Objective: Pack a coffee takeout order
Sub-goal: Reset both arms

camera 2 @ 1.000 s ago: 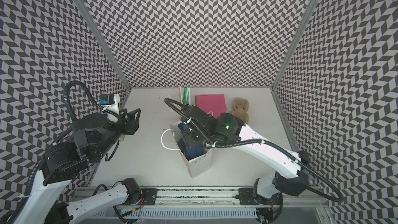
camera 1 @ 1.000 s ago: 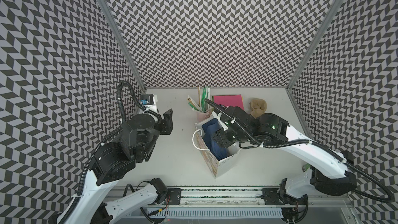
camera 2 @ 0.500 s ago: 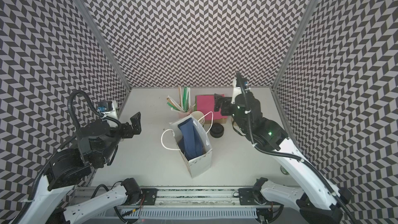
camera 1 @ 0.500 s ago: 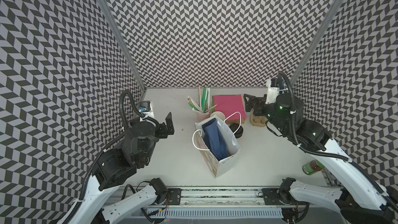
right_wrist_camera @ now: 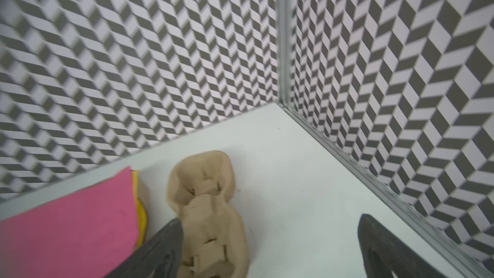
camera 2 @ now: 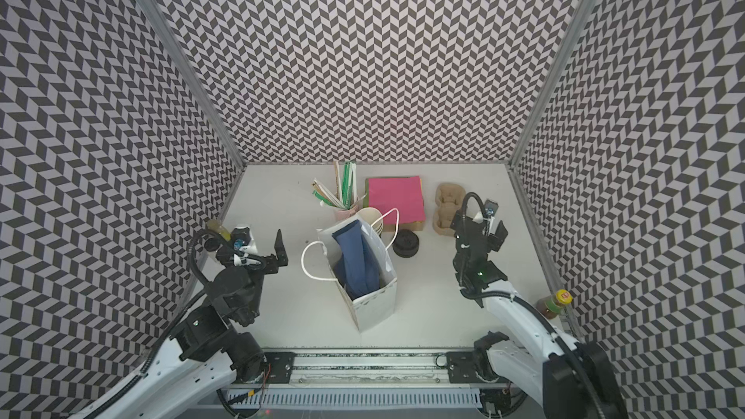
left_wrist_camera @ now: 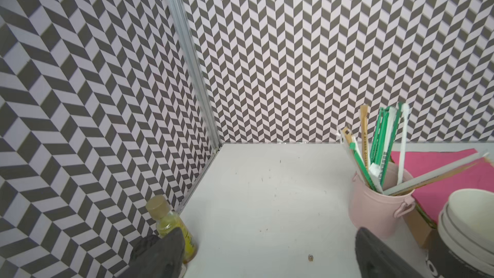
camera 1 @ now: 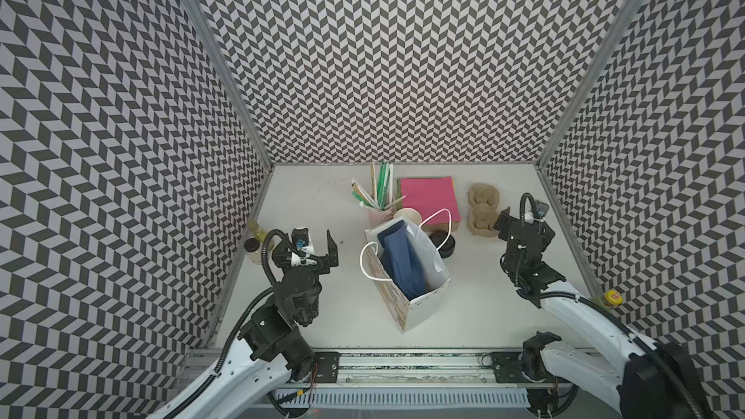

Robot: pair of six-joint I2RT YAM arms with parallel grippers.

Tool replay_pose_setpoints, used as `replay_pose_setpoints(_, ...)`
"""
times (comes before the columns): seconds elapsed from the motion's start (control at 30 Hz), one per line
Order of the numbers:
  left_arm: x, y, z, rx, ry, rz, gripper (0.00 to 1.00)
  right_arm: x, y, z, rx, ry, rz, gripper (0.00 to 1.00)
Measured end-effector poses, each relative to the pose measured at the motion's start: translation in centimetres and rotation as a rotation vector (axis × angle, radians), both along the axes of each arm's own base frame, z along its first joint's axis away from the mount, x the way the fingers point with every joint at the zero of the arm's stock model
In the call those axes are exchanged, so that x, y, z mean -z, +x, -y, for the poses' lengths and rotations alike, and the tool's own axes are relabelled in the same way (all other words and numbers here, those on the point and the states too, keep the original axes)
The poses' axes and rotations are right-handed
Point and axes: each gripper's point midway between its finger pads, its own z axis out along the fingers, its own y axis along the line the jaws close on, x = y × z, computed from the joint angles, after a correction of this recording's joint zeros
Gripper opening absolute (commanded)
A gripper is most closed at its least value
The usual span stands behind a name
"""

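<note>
The white bag (camera 1: 419, 308) stands open mid-table (camera 1: 346, 316), and the navy napkin (camera 1: 401, 264) is inside it, leaning on end, clear in both top views. The lidded cup (camera 1: 442, 244) is outside, standing on the table just beside the bag's far right side. The carrier (camera 1: 481, 211) lies near the far right corner, between the pink napkins (camera 1: 429, 199) and the right edge.

The right gripper (camera 1: 522, 225) hangs at the carrier's near end, fingers wide apart and holding nothing. From the right wrist, the gripper (right_wrist_camera: 270, 252) has one finger (right_wrist_camera: 160, 250) showing right against the carrier (right_wrist_camera: 211, 209); whether it touches, I cannot tell.

Over on the left, the left gripper (camera 1: 316, 241) sits above bare table near the left edge, well apart from the bag. Its fingers are spread wide too, and it is empty. The left wrist view shows open table between its fingers (left_wrist_camera: 165, 252).

Along the far edge, a pink pot (camera 1: 379, 213) holds straws. The cup stack (camera 1: 408, 217) sits between that pot and the pink napkins, just behind the bag. A yellow bottle (left_wrist_camera: 171, 223) stands at the left edge, and a brown bottle (camera 1: 608, 300) at the right edge.
</note>
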Motion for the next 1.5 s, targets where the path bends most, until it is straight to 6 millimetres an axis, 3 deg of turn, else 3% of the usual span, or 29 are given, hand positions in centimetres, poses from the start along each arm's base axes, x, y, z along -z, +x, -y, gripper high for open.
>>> replay_pose_setpoints(0.17,3.4,2.5,-2.4,-0.104,0.003,-0.014,1.00,6.4,-0.4,1.5,0.012,-0.108,-0.113,0.99)
replay_pose_setpoints(0.23,4.8,2.9,-3.0,-0.116,0.018,-0.004,1.00,7.6,-0.6,1.1,-0.026,-0.116,-0.112,0.99)
replay_pose_setpoints(0.3,6.3,3.2,-3.4,-0.121,0.027,0.002,1.00,7.6,-0.3,0.4,-0.080,-0.109,-0.081,0.99)
replay_pose_setpoints(0.47,10.3,4.2,-5.0,-0.141,0.033,-0.051,1.00,5.4,1.6,-1.0,-0.146,-0.087,0.058,0.99)
replay_pose_setpoints(0.63,12.5,6.0,-6.7,-0.189,-0.007,-0.095,1.00,5.9,2.6,-1.0,-0.195,-0.077,0.068,0.99)
replay_pose_setpoints(0.73,12.8,6.8,-7.6,-0.218,-0.073,-0.058,1.00,5.4,2.9,-0.2,-0.215,-0.059,0.115,0.99)
replay_pose_setpoints(0.83,13.4,8.4,-8.0,-0.226,-0.102,-0.034,0.99,6.9,2.2,-0.5,-0.236,-0.060,0.094,0.99)
replay_pose_setpoints(0.93,14.0,10.5,-8.0,-0.191,-0.114,-0.036,1.00,7.0,2.3,-1.0,-0.263,-0.057,0.085,0.99)
replay_pose_setpoints(1.2,13.6,12.7,-6.7,-0.074,-0.126,0.012,1.00,6.0,2.0,-1.1,-0.271,-0.063,0.148,0.99)
replay_pose_setpoints(1.5,12.9,13.0,-6.2,-0.042,-0.129,0.038,1.00,5.7,2.0,-1.2,-0.272,-0.062,0.161,0.99)
